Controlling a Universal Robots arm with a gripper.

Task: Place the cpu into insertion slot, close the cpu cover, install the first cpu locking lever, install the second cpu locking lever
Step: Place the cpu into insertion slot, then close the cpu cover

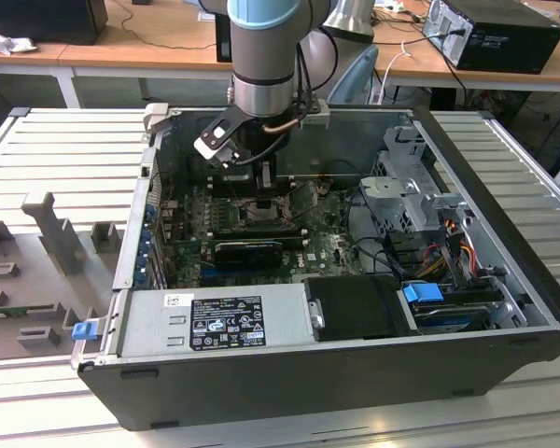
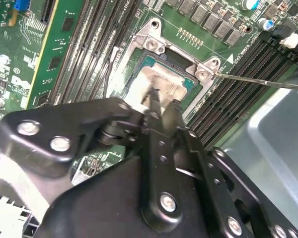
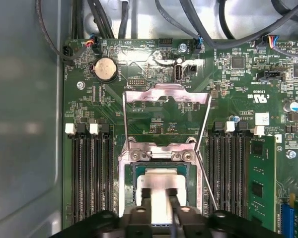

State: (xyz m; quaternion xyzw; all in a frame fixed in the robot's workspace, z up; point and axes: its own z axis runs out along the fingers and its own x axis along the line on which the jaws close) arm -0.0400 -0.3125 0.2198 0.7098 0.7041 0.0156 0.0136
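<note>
The cpu (image 3: 161,179) is a pale square chip lying flat in the insertion slot (image 3: 130,184), which is ringed by green board. In the second wrist view the cpu (image 2: 161,79) also sits inside the slot's frame (image 2: 148,45). My gripper (image 3: 160,202) hovers just over the chip, open by a narrow gap, nothing between the fingers (image 3: 146,199). The cpu cover (image 3: 167,95) stands flipped open beyond the slot. A thin locking lever (image 2: 260,81) sticks out free beside the slot. In the exterior view the gripper (image 1: 265,194) reaches down into the open computer case.
Black memory slots (image 3: 89,173) flank the socket on both sides, and a green card (image 3: 261,188) stands in one. Cables (image 3: 223,29) run along the board's far edge. A power supply (image 1: 219,319) and drive cage (image 1: 413,191) fill the case around the motherboard.
</note>
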